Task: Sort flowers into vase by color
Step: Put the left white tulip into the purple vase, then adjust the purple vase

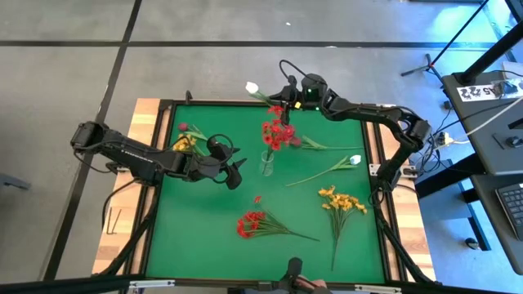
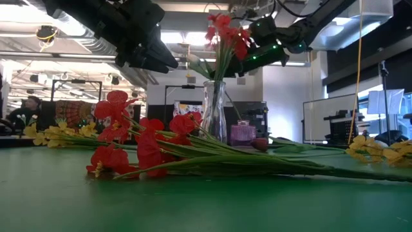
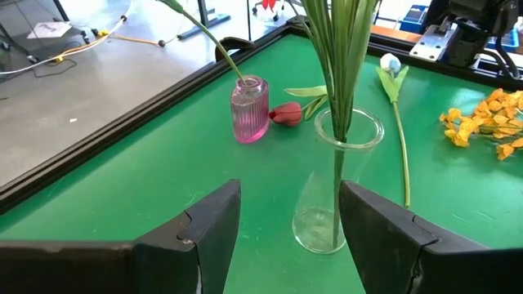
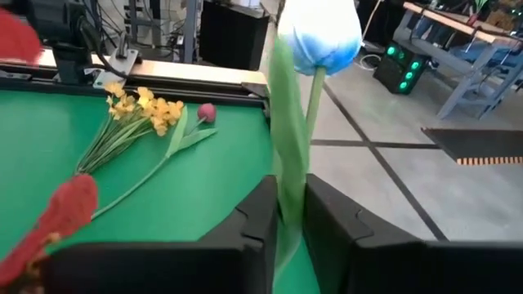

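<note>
The red stems' blooms in the clear vase (image 3: 337, 184) are chopped off by the left wrist view's edge, the white tulip (image 4: 320, 33) is blurred and cropped in the right wrist view, and its stem's lower end is hidden between the right gripper (image 4: 282, 214) fingers.

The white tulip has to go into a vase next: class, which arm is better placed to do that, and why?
The right arm. Its gripper is already shut on the white tulip near the table's far edge. The left gripper is open and empty, facing the clear vase of red flowers.
</note>
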Controlling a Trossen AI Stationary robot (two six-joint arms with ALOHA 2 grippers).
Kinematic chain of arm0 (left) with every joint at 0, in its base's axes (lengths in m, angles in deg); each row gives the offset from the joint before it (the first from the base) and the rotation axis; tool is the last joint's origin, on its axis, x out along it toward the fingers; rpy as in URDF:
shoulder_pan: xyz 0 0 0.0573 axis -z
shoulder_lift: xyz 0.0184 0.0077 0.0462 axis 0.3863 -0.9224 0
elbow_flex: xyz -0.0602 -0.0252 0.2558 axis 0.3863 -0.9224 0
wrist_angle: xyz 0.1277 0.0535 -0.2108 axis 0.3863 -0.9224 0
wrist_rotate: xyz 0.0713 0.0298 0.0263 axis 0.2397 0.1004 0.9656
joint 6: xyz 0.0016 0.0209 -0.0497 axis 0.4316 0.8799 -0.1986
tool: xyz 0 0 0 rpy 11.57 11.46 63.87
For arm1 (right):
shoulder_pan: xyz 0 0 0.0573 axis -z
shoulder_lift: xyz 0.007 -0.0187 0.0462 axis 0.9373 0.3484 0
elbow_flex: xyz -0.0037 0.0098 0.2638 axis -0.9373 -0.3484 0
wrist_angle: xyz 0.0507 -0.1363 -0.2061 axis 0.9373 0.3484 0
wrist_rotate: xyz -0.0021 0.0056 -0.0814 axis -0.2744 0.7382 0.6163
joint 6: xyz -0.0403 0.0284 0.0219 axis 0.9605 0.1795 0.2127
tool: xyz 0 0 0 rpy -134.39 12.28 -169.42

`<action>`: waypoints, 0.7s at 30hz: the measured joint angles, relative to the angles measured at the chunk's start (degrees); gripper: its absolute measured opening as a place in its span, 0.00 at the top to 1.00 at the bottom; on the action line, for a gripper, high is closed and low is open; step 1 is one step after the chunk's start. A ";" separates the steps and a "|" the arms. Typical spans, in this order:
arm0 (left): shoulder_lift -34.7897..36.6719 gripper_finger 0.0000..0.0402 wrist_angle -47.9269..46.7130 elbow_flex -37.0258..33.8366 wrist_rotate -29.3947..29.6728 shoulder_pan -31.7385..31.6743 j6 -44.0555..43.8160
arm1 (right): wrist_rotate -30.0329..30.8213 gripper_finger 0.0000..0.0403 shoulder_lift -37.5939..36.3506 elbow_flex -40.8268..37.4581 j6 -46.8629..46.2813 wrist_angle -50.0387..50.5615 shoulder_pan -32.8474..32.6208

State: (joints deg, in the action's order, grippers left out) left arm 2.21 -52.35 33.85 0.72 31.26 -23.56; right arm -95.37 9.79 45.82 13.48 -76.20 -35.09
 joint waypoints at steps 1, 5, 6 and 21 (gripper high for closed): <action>0.00 0.49 -0.02 -0.01 0.00 0.00 0.01 | 0.00 0.82 -0.01 0.00 0.00 0.21 0.00; 0.00 0.49 -0.02 0.01 0.00 0.00 0.02 | 1.04 0.78 -0.02 0.00 0.35 0.36 0.00; 0.00 0.49 -0.02 0.00 0.00 0.00 0.00 | 1.70 0.76 -0.24 0.00 0.83 0.83 0.00; 0.00 0.49 -0.43 0.00 0.00 0.00 0.13 | 10.16 0.54 -10.10 -0.02 6.01 13.37 0.00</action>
State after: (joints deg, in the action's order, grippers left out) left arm 2.21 -52.78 33.85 0.72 31.26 -23.44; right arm -85.21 -0.32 45.79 19.49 -62.84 -35.09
